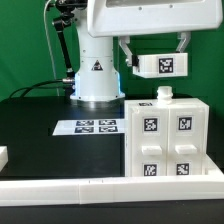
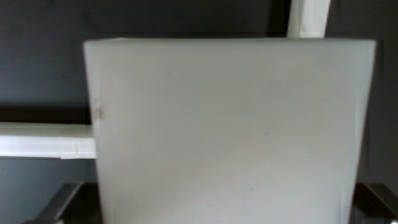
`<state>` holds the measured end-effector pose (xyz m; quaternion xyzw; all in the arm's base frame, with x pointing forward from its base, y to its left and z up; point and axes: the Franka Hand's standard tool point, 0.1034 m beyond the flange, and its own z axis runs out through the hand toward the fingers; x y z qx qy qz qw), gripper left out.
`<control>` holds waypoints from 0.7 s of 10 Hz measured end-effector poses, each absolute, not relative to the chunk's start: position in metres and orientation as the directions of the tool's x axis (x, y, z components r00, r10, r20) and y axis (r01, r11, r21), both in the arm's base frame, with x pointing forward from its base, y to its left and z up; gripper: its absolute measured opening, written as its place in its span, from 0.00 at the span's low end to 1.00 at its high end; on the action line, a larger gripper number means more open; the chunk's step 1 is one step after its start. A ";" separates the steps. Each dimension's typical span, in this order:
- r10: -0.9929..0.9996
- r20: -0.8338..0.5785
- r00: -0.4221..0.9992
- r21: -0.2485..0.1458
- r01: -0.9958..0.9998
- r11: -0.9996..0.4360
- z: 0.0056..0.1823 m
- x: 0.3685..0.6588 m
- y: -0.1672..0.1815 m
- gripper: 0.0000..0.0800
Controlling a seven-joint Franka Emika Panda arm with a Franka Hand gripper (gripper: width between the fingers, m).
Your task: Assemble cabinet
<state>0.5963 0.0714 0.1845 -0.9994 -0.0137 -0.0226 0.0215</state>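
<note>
The cabinet (image 1: 168,140), a large white box with square tagged fronts, stands on the black table at the exterior view's right. A small white knob-like piece (image 1: 165,95) sits on its top. My gripper (image 1: 155,58) hangs above the cabinet and is shut on a white tagged panel (image 1: 160,66), which is held clear of the cabinet's top. In the wrist view this panel (image 2: 222,130) fills most of the picture. The dark fingers (image 2: 64,205) press against its two sides.
The white robot pedestal (image 1: 97,72) with a triangle sticker stands behind. The marker board (image 1: 97,127) lies flat in the middle of the table. A white rail (image 1: 90,190) runs along the front edge, also in the wrist view (image 2: 39,140). A small white part (image 1: 3,156) lies at the exterior view's left.
</note>
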 end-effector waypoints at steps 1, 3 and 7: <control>0.030 0.043 0.999 -0.041 0.031 -0.999 0.180 0.600 0.074 0.70; 0.036 0.030 0.999 -0.039 0.037 -0.999 0.169 0.598 0.077 0.70; 0.044 0.019 0.999 -0.039 0.045 -0.998 0.160 0.595 0.083 0.70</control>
